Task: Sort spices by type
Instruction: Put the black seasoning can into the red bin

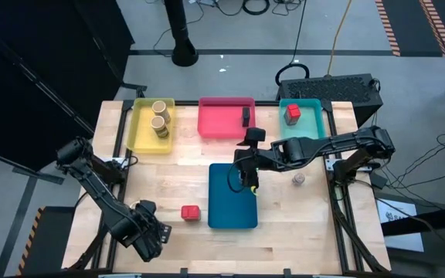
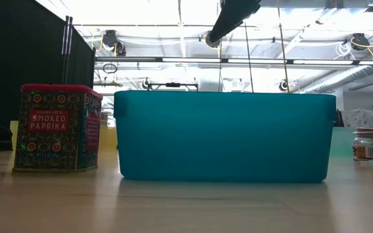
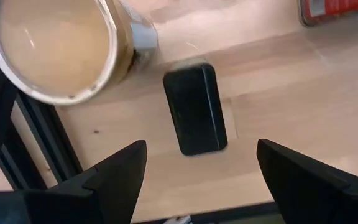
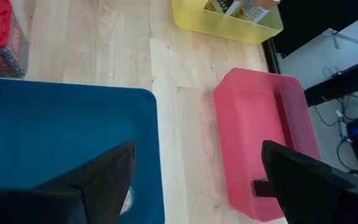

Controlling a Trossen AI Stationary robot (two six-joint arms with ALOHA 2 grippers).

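My right gripper (image 1: 251,185) (image 4: 197,149) hangs open over the far right part of the dark blue tray (image 1: 232,202). A small pale round thing (image 4: 125,200) lies in that tray beside one finger. My left gripper (image 1: 157,233) (image 3: 201,144) is moving, open, at the table's near left, above a black box (image 3: 196,107) lying flat on the wood beside a tan jar (image 3: 51,46). A red paprika tin (image 1: 190,212) (image 2: 57,128) stands left of the blue tray. A small grey jar (image 1: 298,179) (image 2: 368,144) stands to its right.
Along the far edge are three trays. The yellow tray (image 1: 139,127) holds two tan jars (image 1: 159,116). The pink tray (image 1: 222,123) holds a dark box (image 1: 246,116). The teal tray (image 1: 309,123) holds a red box (image 1: 292,113). Bare wood lies near the front edge.
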